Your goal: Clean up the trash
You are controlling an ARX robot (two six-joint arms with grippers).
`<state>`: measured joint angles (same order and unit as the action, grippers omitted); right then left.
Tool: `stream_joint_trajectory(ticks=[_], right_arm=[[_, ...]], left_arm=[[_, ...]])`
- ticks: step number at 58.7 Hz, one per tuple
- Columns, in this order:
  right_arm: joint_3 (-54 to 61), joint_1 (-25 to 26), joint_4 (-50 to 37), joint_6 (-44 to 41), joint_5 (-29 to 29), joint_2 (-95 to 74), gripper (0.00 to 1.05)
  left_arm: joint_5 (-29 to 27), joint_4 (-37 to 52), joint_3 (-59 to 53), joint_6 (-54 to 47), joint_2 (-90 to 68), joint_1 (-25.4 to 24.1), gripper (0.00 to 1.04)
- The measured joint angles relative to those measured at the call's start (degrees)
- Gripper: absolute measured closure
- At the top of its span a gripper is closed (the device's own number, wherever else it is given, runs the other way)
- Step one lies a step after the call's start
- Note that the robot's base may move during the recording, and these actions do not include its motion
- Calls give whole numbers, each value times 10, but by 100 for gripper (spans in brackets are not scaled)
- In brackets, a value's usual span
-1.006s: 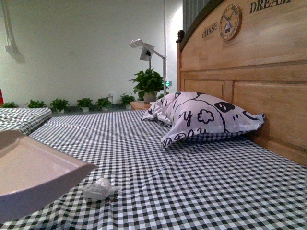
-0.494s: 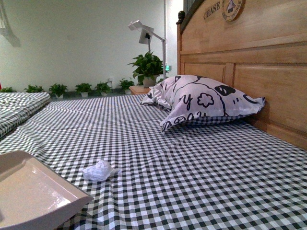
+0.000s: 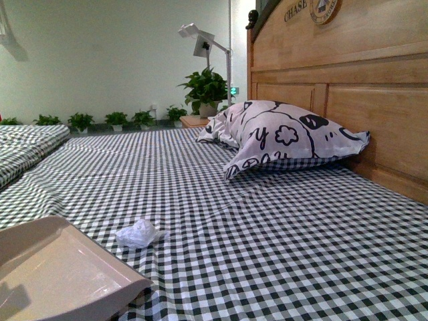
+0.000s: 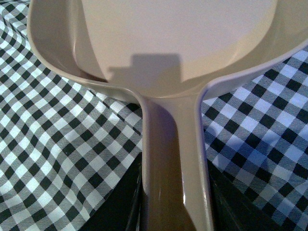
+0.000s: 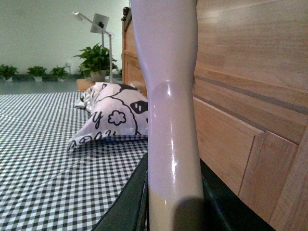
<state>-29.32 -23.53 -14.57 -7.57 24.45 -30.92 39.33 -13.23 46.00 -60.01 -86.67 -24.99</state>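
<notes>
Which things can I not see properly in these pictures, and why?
Right wrist view: the pale handle leaves the top edge, so its tool head is unseen.
Left wrist view: the dustpan hides the bedcover ahead; the paper wad shows only in front view.
Front view: the bottom edge cuts off the dustpan's handle.

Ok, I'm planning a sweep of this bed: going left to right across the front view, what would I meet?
Beige plastic dustpan → small crumpled white paper wad → white black-patterned pillow → wooden headboard.

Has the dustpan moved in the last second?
Yes. Judged against the paper wad in the front view, the dustpan has dropped lower.
</notes>
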Motion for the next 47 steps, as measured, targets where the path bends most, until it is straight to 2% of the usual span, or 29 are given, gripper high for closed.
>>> stream_joint_trajectory(ticks=[42, 44, 47], right_arm=[[0, 0, 1, 0, 2, 0, 84], [-21, 0, 64, 18, 16, -12, 84], [-70, 12, 181, 41, 2, -45, 84]], left_arm=[[-46, -50, 49, -19, -50, 18, 77], [-46, -50, 49, -20, -50, 18, 77], [-47, -50, 49, -20, -50, 18, 77]])
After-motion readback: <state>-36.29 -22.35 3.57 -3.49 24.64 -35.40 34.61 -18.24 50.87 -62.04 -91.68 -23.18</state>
